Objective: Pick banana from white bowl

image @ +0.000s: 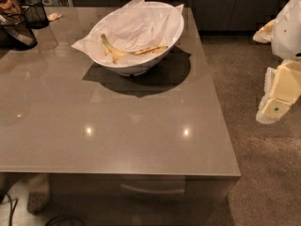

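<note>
My gripper (281, 86) hung at the right edge of the scene, out beyond the table's right side and above the floor (263, 182). It was fully open. It was well apart from the white bowl (136, 69), which stood to its left on the far half of the table (117, 131) and cast a dark shadow on the glossy top toward the near right. Crinkled white paper (136, 25) lined the bowl and spilled over its rim on the left and far sides. The banana (123, 52) lay inside on that paper, against the bowl's near wall. Its greenish stem pointed up to the far left, and its bruised yellow body ran off to the right. At the far left corner of the table stood two black mesh cups (34, 11), one nearer than the other. Dark cabinets (225, 4) ran along the far side, and a drawer handle (151, 189) showed on the table's near face.
</note>
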Motion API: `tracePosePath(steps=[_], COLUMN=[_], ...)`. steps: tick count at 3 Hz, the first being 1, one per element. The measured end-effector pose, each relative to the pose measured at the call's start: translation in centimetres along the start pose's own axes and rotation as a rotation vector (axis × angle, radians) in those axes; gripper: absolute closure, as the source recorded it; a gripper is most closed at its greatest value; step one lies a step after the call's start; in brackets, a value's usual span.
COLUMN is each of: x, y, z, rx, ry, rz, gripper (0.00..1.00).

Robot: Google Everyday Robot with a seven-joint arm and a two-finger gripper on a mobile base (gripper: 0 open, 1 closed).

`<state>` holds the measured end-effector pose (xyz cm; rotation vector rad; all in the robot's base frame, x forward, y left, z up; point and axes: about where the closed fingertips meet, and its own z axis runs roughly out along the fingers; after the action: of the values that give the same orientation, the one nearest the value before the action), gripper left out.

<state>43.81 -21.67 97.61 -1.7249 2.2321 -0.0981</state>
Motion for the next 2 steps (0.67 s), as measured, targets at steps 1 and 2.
tracePosePath(steps=[1, 2], x=[0.0, -0.83], y=[0.0, -0.72], z=[0.0, -0.36], rx=[0.0, -0.014], ry=[0.0, -0.019], rz=[0.0, -0.007], gripper=[0.0, 0.0])
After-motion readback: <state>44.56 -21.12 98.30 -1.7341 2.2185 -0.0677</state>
